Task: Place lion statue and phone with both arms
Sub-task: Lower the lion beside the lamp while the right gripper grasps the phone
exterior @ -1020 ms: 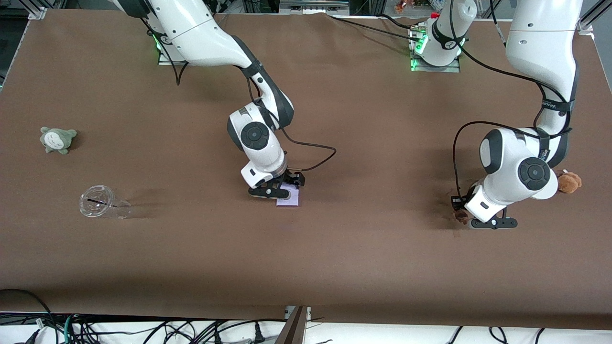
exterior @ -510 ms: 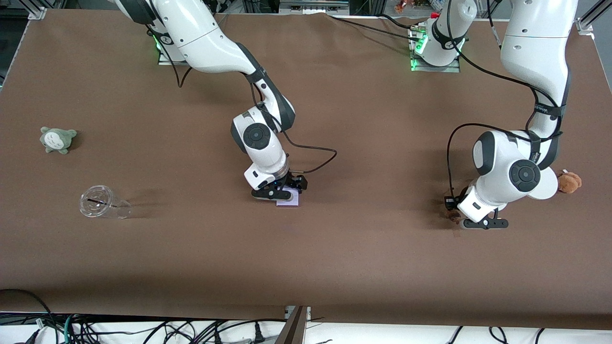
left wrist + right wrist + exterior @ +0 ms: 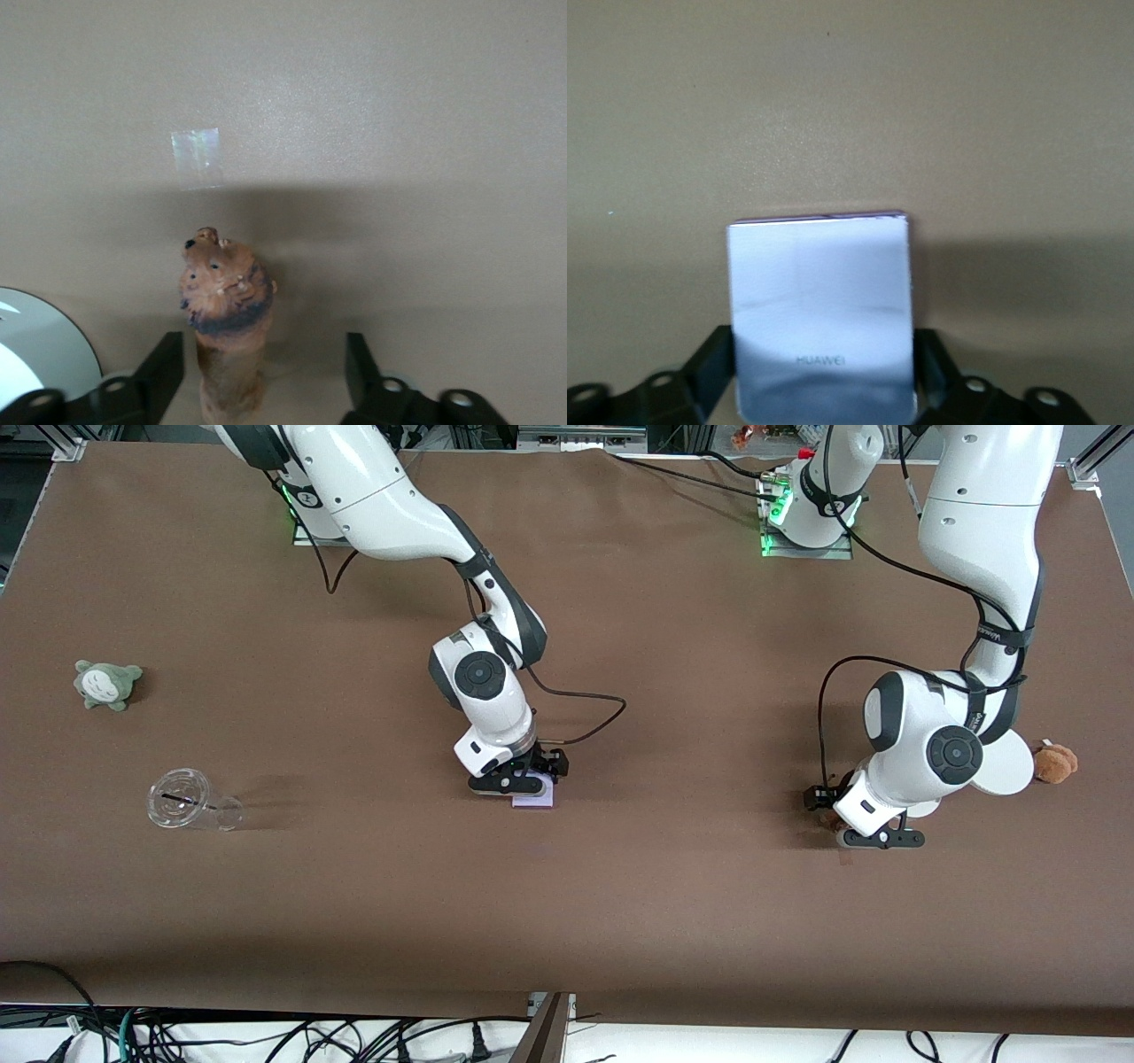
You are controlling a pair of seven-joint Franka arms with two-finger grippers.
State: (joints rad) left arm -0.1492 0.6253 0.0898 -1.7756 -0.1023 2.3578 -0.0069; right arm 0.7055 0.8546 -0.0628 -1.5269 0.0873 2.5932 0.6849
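Observation:
The lion statue [image 3: 226,310], slim and orange-brown with a dark mane, lies on the table between the fingers of my left gripper [image 3: 263,354]. The jaws are open, with a gap on each side of it. In the front view only a brown bit of the lion statue [image 3: 830,821] shows beside the left gripper [image 3: 855,828]. The phone [image 3: 819,301], a pale lavender slab, sits between the fingers of my right gripper [image 3: 824,341], which don't yet press on its long sides. In the front view the phone [image 3: 536,801] is low on the table mid-table, partly under the right gripper [image 3: 523,784].
A white round stand [image 3: 1001,766] and a brown plush [image 3: 1054,763] sit under the left arm's wrist; the stand's rim [image 3: 40,345] shows beside the left fingers. A grey-green plush [image 3: 108,683] and a tipped clear cup [image 3: 190,801] lie toward the right arm's end.
My left gripper has slid toward the right arm's end of the table, and the visible bit of the lion has shifted with it. My right gripper has edged a little farther over the phone.

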